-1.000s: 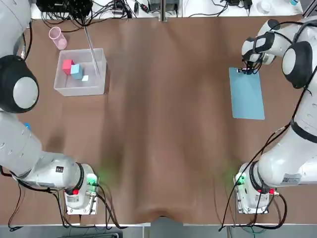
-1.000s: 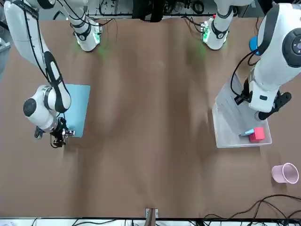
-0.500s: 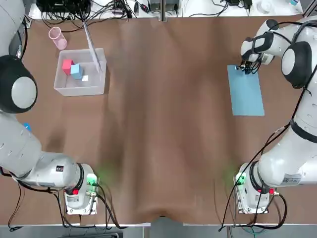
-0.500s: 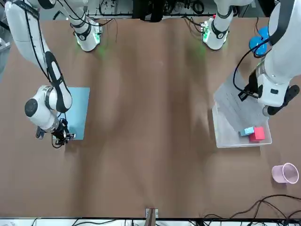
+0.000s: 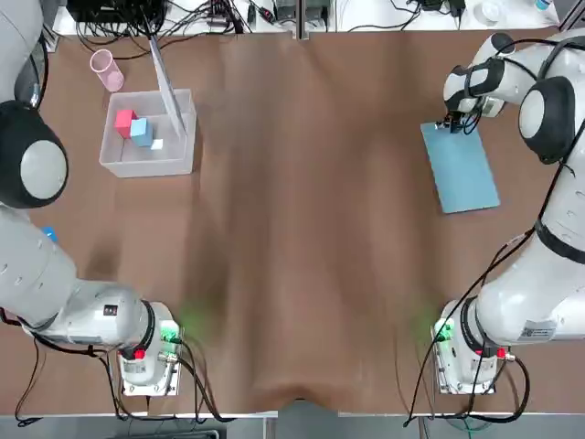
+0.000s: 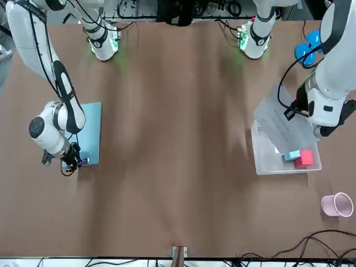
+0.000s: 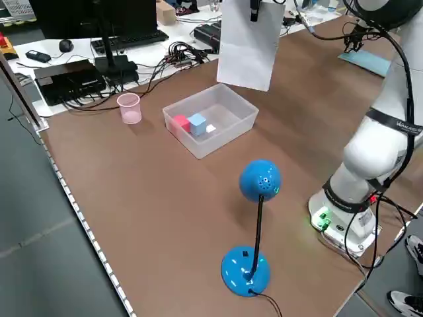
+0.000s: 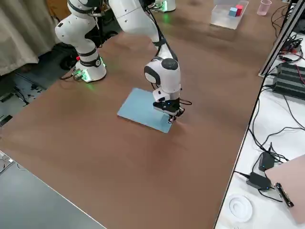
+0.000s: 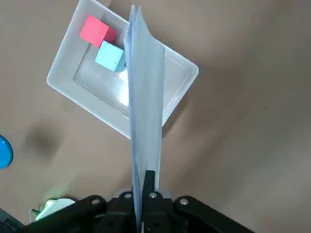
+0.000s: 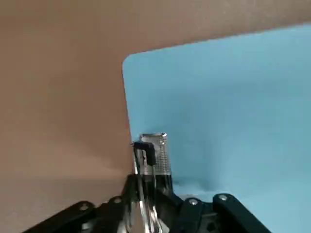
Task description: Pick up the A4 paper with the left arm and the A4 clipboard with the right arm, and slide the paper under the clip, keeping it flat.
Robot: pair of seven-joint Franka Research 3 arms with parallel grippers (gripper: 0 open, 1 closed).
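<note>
About half done, by the look of it. Paper [image 7: 250,49] picked up, hanging upright from the left end effector [image 7: 255,13], high over the clear bin [image 7: 221,142]. Clipboard [image 10: 223,111] well to the right of the bin, on or just over the table [image 5: 320,256]; hard to tell which. Clip [image 10: 162,150] on its end away from the robot. Left to do: lift the board, bring both together, open the clip, slide the paper under it and keep it flat.

Left arm bent and reaching out to the bin, end effector pointing down, pressed tight on the paper's top edge. Right arm reaching out far to the right of the bin, hand end low, with the right end effector [image 10: 152,158] pinching the clip. Maybe a slow lift next, to keep from twisting the board.
</note>
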